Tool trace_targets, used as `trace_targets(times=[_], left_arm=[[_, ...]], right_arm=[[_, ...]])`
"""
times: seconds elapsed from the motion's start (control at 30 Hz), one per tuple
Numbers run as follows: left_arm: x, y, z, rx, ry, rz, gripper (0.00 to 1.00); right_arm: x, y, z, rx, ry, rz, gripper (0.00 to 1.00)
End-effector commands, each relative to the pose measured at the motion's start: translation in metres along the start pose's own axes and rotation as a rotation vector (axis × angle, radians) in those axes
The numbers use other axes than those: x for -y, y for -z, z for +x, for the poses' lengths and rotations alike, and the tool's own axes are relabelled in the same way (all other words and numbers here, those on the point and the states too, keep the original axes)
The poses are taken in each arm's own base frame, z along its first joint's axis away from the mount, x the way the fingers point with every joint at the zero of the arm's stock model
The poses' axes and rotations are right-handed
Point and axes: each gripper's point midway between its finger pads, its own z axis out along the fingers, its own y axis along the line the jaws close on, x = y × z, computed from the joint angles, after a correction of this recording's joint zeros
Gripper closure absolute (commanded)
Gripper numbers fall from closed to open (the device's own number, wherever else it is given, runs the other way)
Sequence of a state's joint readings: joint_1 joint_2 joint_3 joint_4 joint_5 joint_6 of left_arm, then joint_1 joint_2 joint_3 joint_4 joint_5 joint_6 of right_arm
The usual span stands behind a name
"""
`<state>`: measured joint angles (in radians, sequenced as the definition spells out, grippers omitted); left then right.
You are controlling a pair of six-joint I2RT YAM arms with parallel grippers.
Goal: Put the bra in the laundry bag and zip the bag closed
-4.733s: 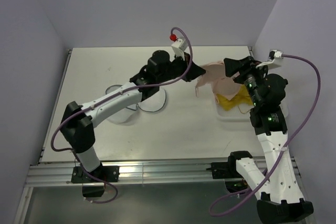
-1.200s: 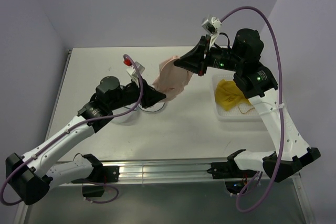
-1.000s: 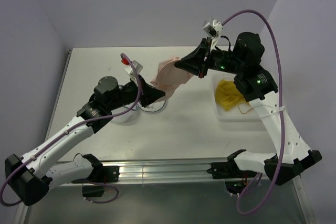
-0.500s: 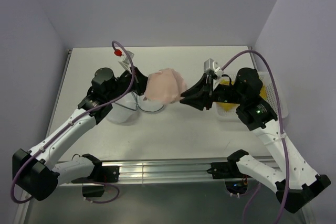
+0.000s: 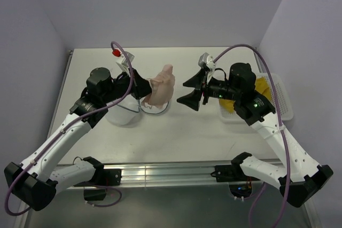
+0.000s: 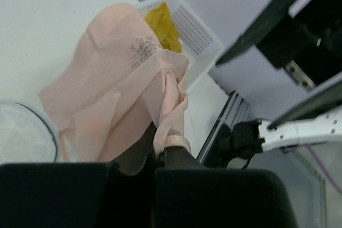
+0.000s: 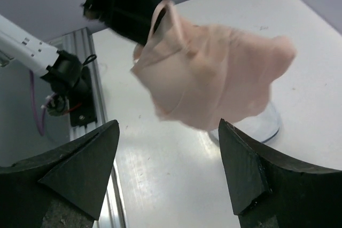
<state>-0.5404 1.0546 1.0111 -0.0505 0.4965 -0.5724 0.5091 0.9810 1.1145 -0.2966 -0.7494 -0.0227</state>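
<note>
The left gripper point(image 5: 143, 91) pinches tight a strap of the one pink bra point(image 5: 160, 85), which hangs in the air just above the one round laundry bag point(image 6: 21, 134). In the top view the long axis of the bra runs from near to far, with the narrow end pointing far. The right gripper point(image 5: 191, 92) holds nothing, its fingers spread wide just right of the bra, and further right stands one white basket point(image 5: 282, 100) with one yellow garment point(image 5: 262, 85).

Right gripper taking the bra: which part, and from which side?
Probably the bra's free cup edge, opposite the strap end pinched by the left gripper. Come in level from the right gripper's own side. The fabric hangs loose facing its open jaws, above the laundry bag, with nothing in between.
</note>
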Motion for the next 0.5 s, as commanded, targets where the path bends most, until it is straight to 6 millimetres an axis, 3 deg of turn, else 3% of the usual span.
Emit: trace_targets(times=[0.0, 0.03, 0.23, 0.4, 0.47], left_arm=[[0.018, 0.017, 0.006, -0.07, -0.132, 0.076, 1.0], [0.021, 0.02, 0.009, -0.085, -0.146, 0.09, 1.0], [0.043, 0.036, 0.027, -0.14, -0.192, 0.226, 1.0], [0.05, 0.041, 0.031, -0.161, -0.225, 0.27, 1.0], [0.055, 0.044, 0.033, -0.179, -0.23, 0.304, 1.0]], right_arm=[[0.01, -0.007, -0.026, 0.015, 0.079, 0.018, 0.18], [0.006, -0.005, -0.039, 0.028, 0.109, 0.003, 0.17], [-0.007, -0.013, -0.053, -0.004, 0.164, -0.119, 0.14], [-0.034, -0.031, -0.036, -0.097, 0.206, -0.256, 0.13], [-0.034, -0.037, -0.026, -0.132, 0.218, -0.238, 0.12]])
